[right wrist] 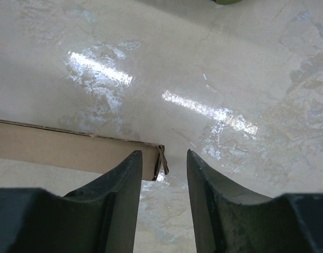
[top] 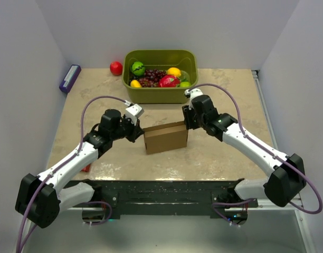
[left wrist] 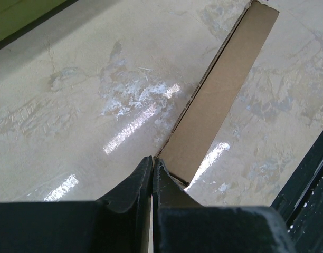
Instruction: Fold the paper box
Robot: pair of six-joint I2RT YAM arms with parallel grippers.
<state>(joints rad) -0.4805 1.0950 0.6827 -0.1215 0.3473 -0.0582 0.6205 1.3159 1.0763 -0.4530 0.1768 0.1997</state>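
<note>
Top external: left gripper point(top: 138, 129) pinches plain brown paper box point(top: 165, 138)

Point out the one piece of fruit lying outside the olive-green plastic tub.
The small round red fruit, alone on the table just left of the olive-green plastic tub; all the other fruit sits inside it.

No text, label or number can be read.

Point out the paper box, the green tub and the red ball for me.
paper box point(top: 165, 139): top view, on its front face.
green tub point(top: 153, 96): top view, on its near wall.
red ball point(top: 116, 68): top view, on its middle.
</note>
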